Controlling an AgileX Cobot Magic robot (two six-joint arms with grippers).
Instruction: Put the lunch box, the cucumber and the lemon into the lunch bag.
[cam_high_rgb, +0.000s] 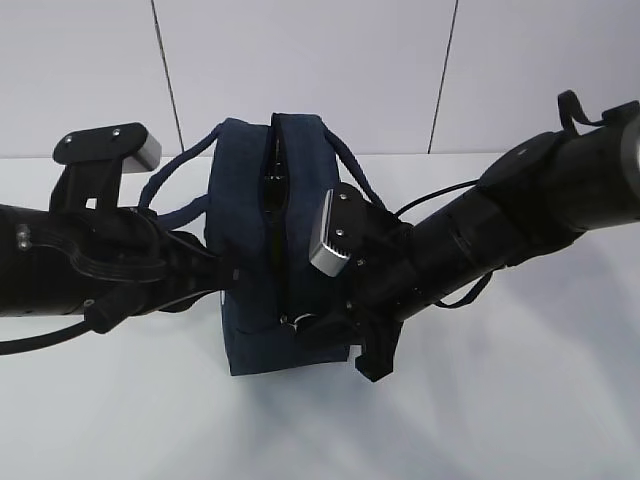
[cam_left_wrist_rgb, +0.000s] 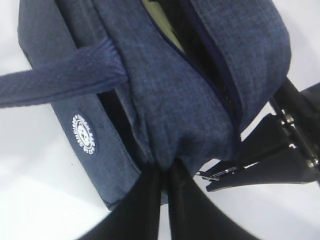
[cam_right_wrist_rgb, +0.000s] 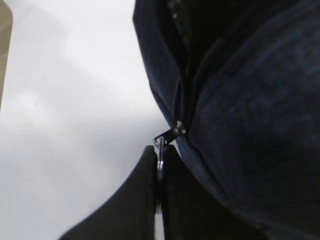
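Note:
The navy lunch bag (cam_high_rgb: 250, 210) stands mid-table with its top zipper slit facing up. My left gripper (cam_left_wrist_rgb: 164, 169) is shut on the bag's fabric at its near end, below the zipper; in the exterior view it (cam_high_rgb: 222, 288) is at the bag's left side. My right gripper (cam_right_wrist_rgb: 159, 153) is shut on the silver ring pull (cam_right_wrist_rgb: 160, 146) at the zipper's near end (cam_high_rgb: 293, 320). A pale green sliver of the lunch box lid (cam_left_wrist_rgb: 156, 16) shows inside the bag's opening. The cucumber and lemon are hidden.
The bag's two loop handles (cam_high_rgb: 172, 172) hang out to each side. The white emblem (cam_left_wrist_rgb: 84, 133) is on the bag's left side wall. The white table (cam_high_rgb: 500, 400) lies all round, with a panelled wall behind.

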